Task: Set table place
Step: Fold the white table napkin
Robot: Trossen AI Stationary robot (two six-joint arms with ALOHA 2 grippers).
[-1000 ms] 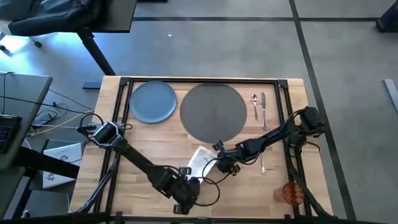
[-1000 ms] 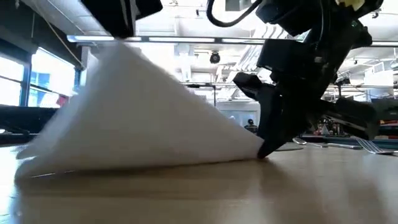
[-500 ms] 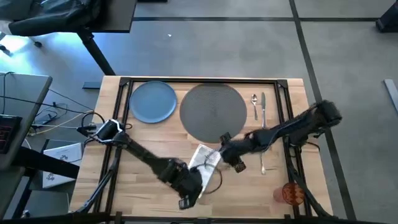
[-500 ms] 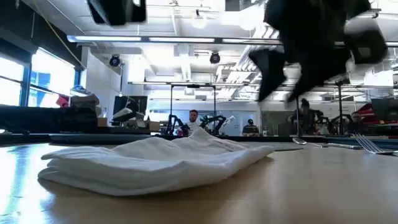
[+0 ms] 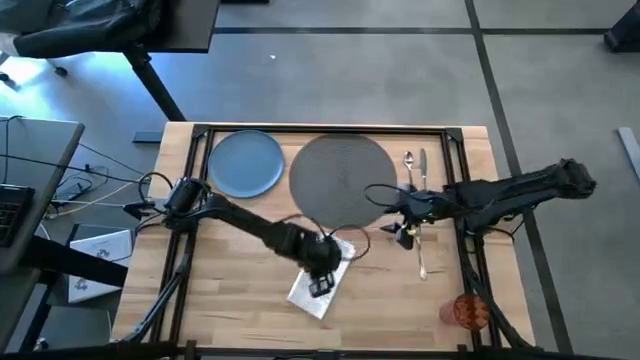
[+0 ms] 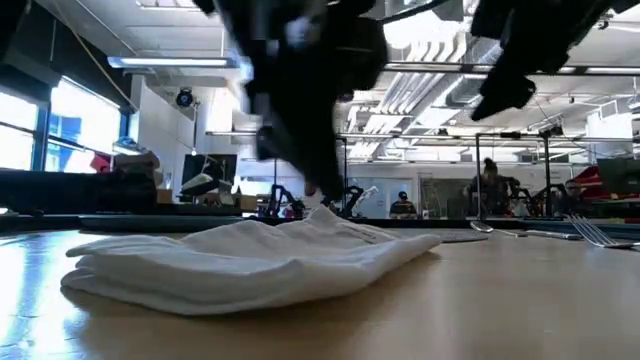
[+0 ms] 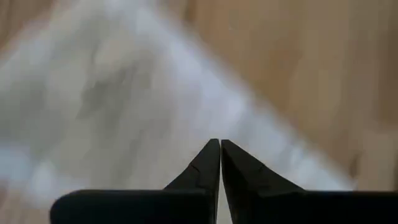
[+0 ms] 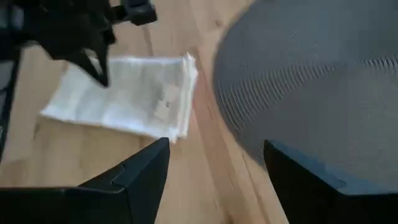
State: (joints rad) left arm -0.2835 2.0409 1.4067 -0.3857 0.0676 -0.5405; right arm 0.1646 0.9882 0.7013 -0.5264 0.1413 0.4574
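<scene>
Two dark arms reach over the table (image 5: 230, 290) of pale wood planks. The left gripper (image 5: 322, 283) is above the white napkin (image 5: 320, 292), which lies folded and a little crumpled on the wood, near the front side of the round dark grey mat (image 5: 343, 180). In the left wrist view its two fingers (image 7: 208, 168) are closed together, tip against tip, with nothing between them, and the napkin (image 7: 118, 118) fills the space under them. In the low view the napkin (image 6: 250, 262) lies flat on the table (image 6: 480, 300) and the gripper is above it.

The right gripper (image 5: 403, 231) is beside the right edge of the mat, near the fork (image 5: 421, 250). Its fingers (image 8: 140, 180) are spread wide apart and hold nothing; between them the right wrist view shows the napkin (image 8: 124, 96) and a part of the mat (image 8: 311, 81).

The blue plate (image 5: 246, 163) lies on the table to the left of the mat, not on it. The spoon (image 5: 409, 168) and the knife (image 5: 425, 175) lie side by side to the right of the mat. The orange cup (image 5: 468, 311) stands near the front right corner of the table, well apart from the other things.
</scene>
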